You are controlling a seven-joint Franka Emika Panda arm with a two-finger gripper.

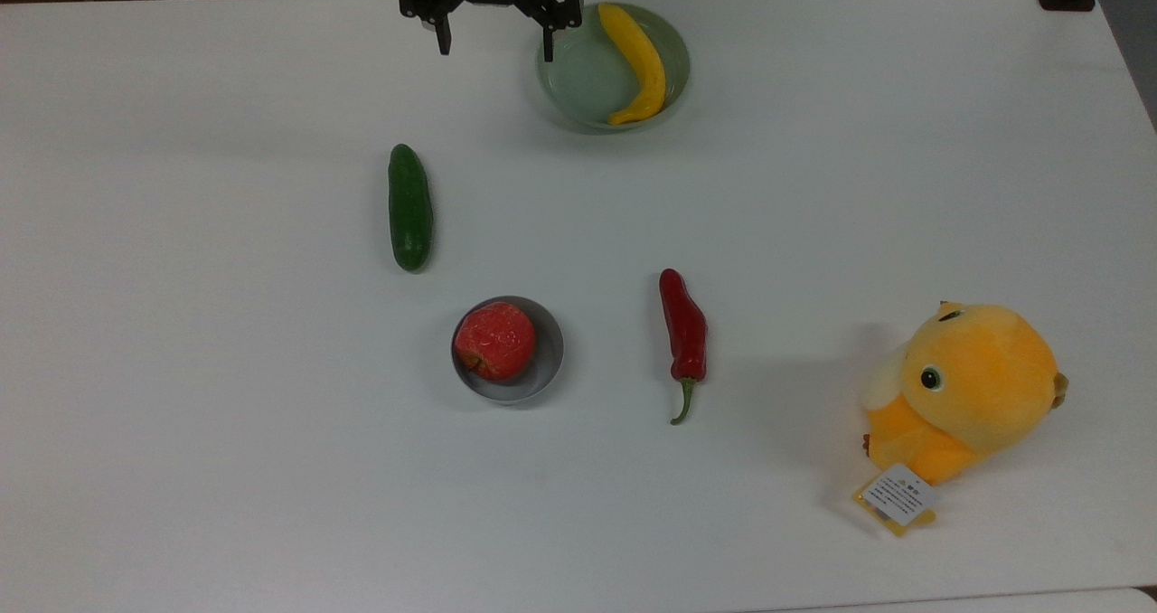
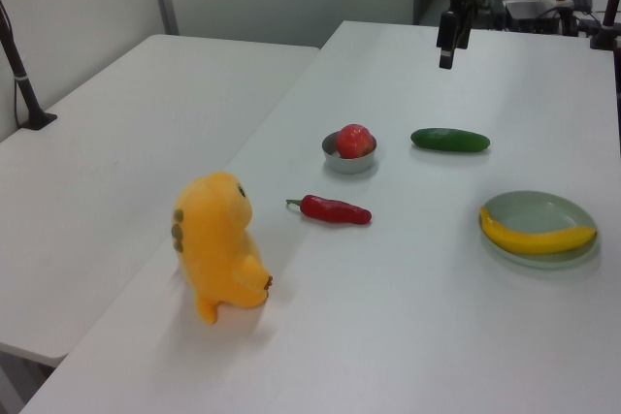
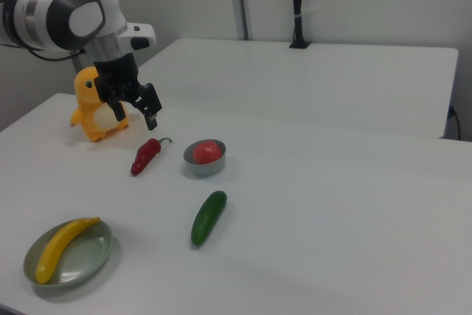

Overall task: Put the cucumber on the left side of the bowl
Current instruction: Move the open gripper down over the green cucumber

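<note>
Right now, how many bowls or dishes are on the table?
2. The small grey metal bowl, holding a red apple, sits near the table's middle; the pale green shallow dish, holding a yellow curved fruit, sits at the top view's upper edge beside the open gripper.

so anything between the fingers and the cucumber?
Nothing visible. The gripper hangs open above bare table; the cucumber lies alone, apart from the bowl and the green dish.

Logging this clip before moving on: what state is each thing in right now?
Gripper: jaws open, holding nothing, raised above the table.
Cucumber: lying flat on the table, untouched.
Bowl: upright, holding the apple.
Dish: holding the yellow fruit.
Chili: lying flat.
Plush toy: sitting upright.
</note>
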